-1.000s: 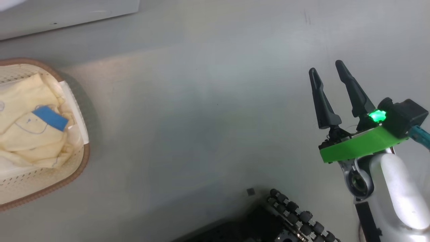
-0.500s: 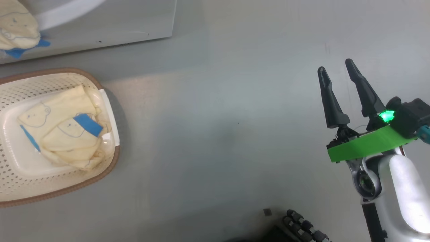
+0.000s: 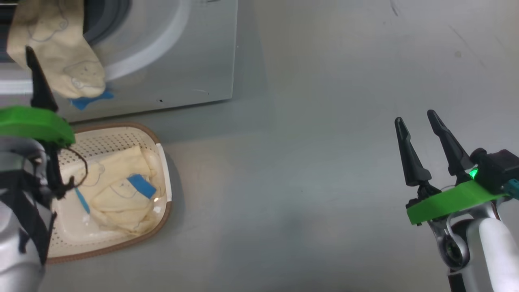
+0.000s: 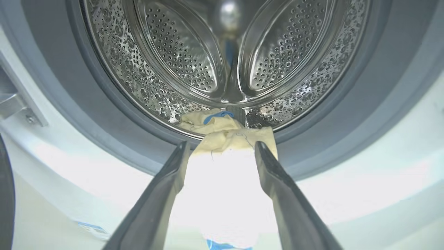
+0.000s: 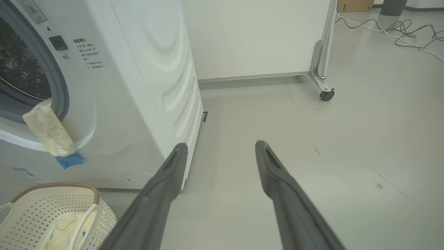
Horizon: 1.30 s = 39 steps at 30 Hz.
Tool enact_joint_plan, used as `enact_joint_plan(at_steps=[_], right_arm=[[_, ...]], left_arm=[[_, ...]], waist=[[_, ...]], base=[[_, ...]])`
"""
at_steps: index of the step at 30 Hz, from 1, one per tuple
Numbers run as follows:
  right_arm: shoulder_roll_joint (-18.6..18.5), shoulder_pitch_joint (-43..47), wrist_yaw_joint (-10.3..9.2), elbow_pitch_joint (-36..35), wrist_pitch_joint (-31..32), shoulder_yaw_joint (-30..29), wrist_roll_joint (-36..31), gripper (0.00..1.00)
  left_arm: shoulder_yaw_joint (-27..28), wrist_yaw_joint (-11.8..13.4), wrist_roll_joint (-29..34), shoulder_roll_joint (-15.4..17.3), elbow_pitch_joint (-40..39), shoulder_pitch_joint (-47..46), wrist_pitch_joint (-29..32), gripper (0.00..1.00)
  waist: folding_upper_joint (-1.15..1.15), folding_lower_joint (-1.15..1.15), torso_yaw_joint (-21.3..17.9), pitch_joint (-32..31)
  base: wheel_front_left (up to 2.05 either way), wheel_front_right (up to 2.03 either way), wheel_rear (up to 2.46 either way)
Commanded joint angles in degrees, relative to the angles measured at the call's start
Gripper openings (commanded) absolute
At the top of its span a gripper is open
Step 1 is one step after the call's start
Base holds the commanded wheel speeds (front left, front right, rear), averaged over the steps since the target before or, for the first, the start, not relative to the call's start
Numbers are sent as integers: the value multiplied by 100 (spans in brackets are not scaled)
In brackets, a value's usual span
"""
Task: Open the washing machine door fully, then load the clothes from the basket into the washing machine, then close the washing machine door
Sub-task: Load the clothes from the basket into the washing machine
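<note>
The white washing machine (image 3: 182, 61) stands at the upper left with its opening uncovered; the door is out of view. One cream-yellow garment (image 3: 61, 61) hangs over the grey gasket lip, blue patch at its bottom. In the left wrist view that garment (image 4: 225, 139) drapes over the lip of the steel drum (image 4: 222, 52). My left gripper (image 4: 222, 144) is open, fingers on either side of the cloth. The basket (image 3: 121, 134) sits on the floor below with more clothes (image 3: 117, 190) inside. My right gripper (image 3: 415, 116) hovers open and holds nothing, far right over bare floor.
Seen from the right wrist, the washing machine's side panel (image 5: 156, 86) is on the left, with a white wall behind. A caster leg (image 5: 324, 86) and loose cables (image 5: 399, 27) lie further back. The basket (image 5: 52, 208) is at that view's lower left.
The head camera has swung, shifting the basket right and bringing the washer's opening into view. My left arm has come into view at the washer, and more of the garment hanging from the opening's lip now shows.
</note>
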Motion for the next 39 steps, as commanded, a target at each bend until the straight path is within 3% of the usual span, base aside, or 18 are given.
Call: enact_joint_plan(at_steps=[1, 12, 18, 30, 39], right_arm=[[-48, 71, -1, -227, 35, 41, -61, 100], [-98, 553, -1, -474, 363, -135, -339, 100], [-241, 757, -1, -629, 574, -81, -424, 100], [-352, 892, -1, -780, 752, 90, -422, 100], [-305, 954, -1, -816, 784, 128, -420, 100]], left_arm=[[156, 76, 25, 200, -324, 179, -46, 100], [109, 908, 196, -77, -2089, 2592, -176, 100], [4, 1245, 264, -183, -2852, 3645, -167, 100], [-96, 1477, 243, -258, -3345, 4311, -84, 100], [-121, 1519, 223, -240, -3416, 4393, -29, 100]], waist=[[0, 0, 80, -350], [0, 0, 268, -1308], [0, 0, 446, -1721], [0, 0, 670, -2032], [0, 0, 704, -2066]], base=[[0, 0, 0], [0, 0, 0], [0, 0, 0], [0, 0, 0], [0, 0, 0]])
